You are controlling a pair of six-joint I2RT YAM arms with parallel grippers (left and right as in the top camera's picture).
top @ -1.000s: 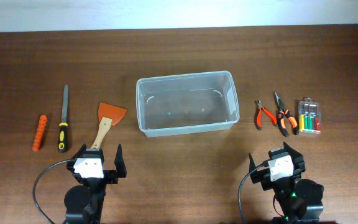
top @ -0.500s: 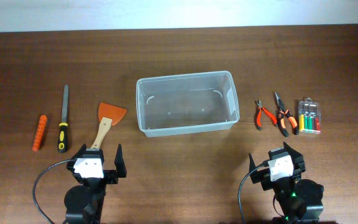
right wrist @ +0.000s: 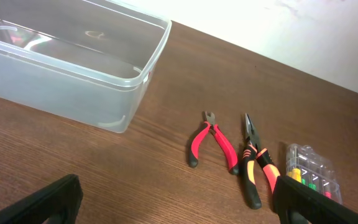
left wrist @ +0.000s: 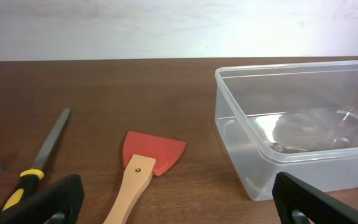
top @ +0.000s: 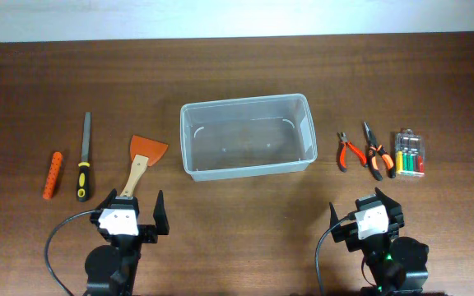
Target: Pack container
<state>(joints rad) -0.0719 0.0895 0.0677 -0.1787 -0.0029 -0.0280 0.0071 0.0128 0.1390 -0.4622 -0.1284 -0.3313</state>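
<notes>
The container (top: 249,171) is set mid-table, nearer the far edge, long axis parallel to that edge; seen empty. L gripper (top: 132,205) sits at the near edge twd the near-left corner, R gripper (top: 364,205) twd the near-right. Both are spread wide, nothing held. The scraper (top: 142,160) lies just ahead of L gripper, handle end nearest, axis near-to-far w/ a slight lean right, so it's prob. best taken by L. Handle butt and container's right end are cut off in left wrist view.

Container (left wrist: 253,167) right end and scraper (left wrist: 143,167) handle tip beyond the left wrist view's edges.
</notes>
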